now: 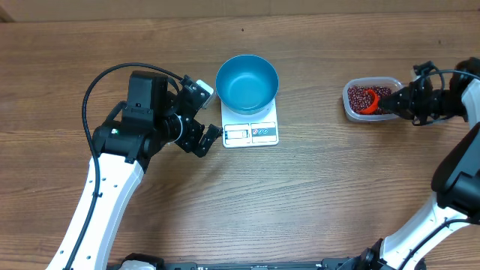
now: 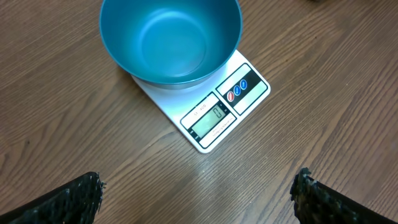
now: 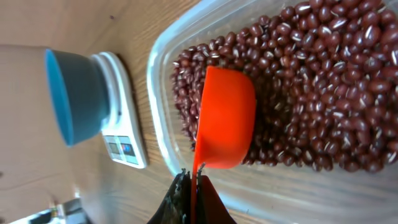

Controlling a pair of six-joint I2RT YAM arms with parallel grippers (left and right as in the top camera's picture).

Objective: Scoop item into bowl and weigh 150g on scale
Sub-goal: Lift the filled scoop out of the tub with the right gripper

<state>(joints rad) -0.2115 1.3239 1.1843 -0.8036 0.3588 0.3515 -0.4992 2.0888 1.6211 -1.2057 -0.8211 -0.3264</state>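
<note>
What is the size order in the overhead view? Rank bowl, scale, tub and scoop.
1. Blue bowl and white scale: alike in width, scale partly covered, so unranked.
2. Clear tub.
3. Red scoop.

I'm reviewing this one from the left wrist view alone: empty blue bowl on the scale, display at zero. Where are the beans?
Observer: In a clear tub well to the right of the scale, apart from it.
Operator: Is the other arm at that tub?
Observer: Yes. The right gripper is shut on the handle of a red scoop, whose cup lies on the beans inside the tub.
Operator: And where does my arm sit relative to the scale?
Observer: Overhead shows the left gripper open just off the scale's left edge, holding nothing.
</note>
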